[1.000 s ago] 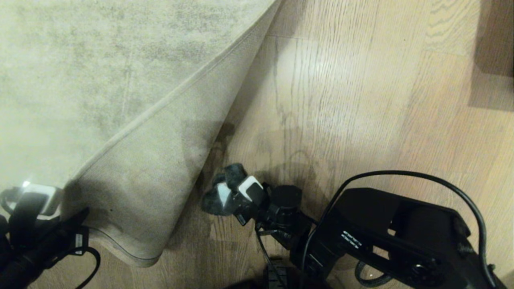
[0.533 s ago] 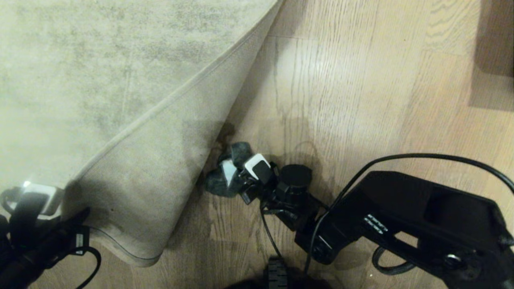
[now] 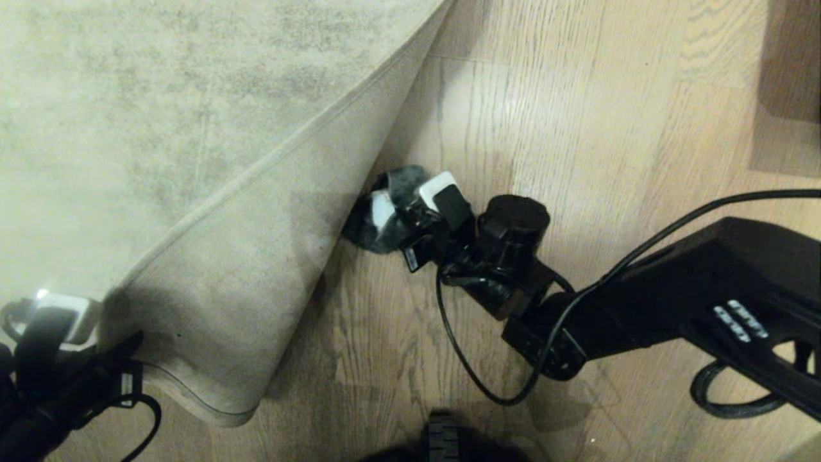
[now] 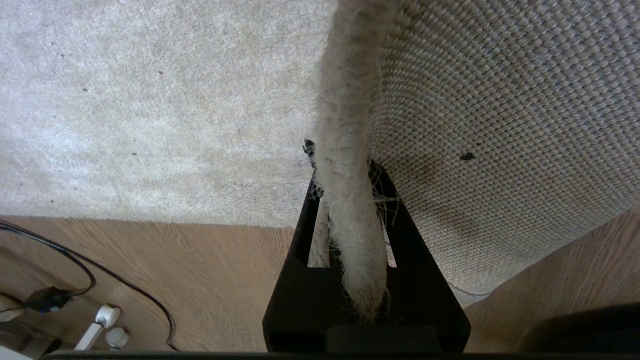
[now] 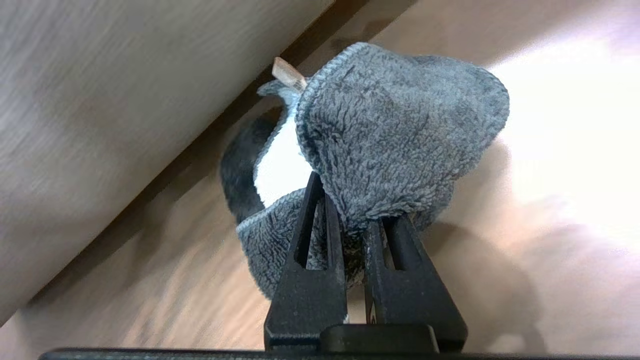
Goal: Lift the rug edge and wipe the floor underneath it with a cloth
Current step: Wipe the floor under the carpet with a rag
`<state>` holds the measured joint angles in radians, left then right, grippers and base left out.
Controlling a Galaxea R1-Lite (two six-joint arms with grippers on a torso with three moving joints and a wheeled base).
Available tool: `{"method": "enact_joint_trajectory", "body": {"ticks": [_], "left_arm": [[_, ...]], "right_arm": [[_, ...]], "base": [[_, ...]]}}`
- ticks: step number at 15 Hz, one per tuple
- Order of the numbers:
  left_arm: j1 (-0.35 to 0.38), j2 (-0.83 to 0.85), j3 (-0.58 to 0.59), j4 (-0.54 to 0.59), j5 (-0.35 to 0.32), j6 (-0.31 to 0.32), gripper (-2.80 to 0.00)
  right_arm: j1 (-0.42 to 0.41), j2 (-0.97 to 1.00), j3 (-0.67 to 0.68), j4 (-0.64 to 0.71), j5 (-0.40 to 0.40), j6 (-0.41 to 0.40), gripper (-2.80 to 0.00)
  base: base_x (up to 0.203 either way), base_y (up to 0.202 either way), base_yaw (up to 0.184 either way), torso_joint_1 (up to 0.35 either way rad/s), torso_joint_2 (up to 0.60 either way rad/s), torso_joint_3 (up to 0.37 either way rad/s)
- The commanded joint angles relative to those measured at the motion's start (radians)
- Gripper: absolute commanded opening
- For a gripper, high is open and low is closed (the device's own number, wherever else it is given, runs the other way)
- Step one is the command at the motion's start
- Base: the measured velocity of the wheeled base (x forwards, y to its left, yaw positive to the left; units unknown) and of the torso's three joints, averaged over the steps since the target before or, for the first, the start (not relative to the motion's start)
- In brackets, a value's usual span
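Rug edge (image 3: pixel 269 160), the straight thin-hemmed border of a large pale grey-beige rug with mottled short pile, is folded back over the rug's own top, so that a triangle of plain woven backing (image 3: pixel 256 269) faces up on the left half of the head view. The left gripper (image 4: pixel 345 165) sits at the lower left of that view, its 2 black fingers (image 4: pixel 305 225) pressed together on the hemmed border; the left wrist view shows the frayed hem running between them, with pile on one side and the knobbly weave of the backing on the other.

The floor (image 3: pixel 577 128), light-brown wooden planks with dark wavy grain and a slight sheen, lies bare to the right of the fold. The cloth (image 3: pixel 385 212), a small dark grey-green fluffy rag, is bunched on the planks right at the foot of the raised flap, touching or just beside the backing; I cannot tell which. The right gripper (image 3: pixel 410 205) reaches in from the lower right on its black arm (image 3: pixel 673 301), with a black cable (image 3: pixel 462 359) looping below it. In the right wrist view its 2 black fingers (image 5: pixel 310 270) are nearly closed, pinching a fold of the cloth (image 5: pixel 395 135), which bulges beyond the tips against the floor (image 5: pixel 550 150). A darker brown patch (image 3: pixel 789 90) lies at the upper right of the head view.
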<state>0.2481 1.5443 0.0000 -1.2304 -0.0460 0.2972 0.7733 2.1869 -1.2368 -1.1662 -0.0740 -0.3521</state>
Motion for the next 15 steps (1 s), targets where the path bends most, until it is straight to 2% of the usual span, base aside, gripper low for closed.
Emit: {"method": "enact_joint_trajectory", "body": {"ticks": [1,5,8,11,15], "left_arm": [[0.0,-0.003,0.0,-0.007,0.0,0.002,-2.8],[-0.001,-0.003,0.0,-0.006,-0.003,0.002,-2.8],[-0.001,-0.003,0.0,-0.006,0.0,0.002,-2.8],[-0.001,-0.004,0.0,-0.007,0.001,0.002,-2.8],[-0.001,-0.003,0.0,-0.007,0.001,0.002,-2.8]], "right_arm": [[-0.036,-0.096,0.008,0.012,0.0,-0.002,-2.8],[-0.12,-0.179,0.056,0.054,0.0,-0.002,-2.8],[-0.195,-0.261,0.192,0.045,0.006,0.0,-2.8],[-0.333,-0.385,0.335,0.058,0.012,0.008,-2.8],[-0.46,-0.554,0.574,0.058,0.012,0.082,-2.8]], "base": [[0.0,0.0,0.0,0.0,0.0,0.0],[0.0,0.0,0.0,0.0,0.0,0.0],[0.0,0.0,0.0,0.0,0.0,0.0],[0.0,0.0,0.0,0.0,0.0,0.0],[0.0,0.0,0.0,0.0,0.0,0.0]]}}
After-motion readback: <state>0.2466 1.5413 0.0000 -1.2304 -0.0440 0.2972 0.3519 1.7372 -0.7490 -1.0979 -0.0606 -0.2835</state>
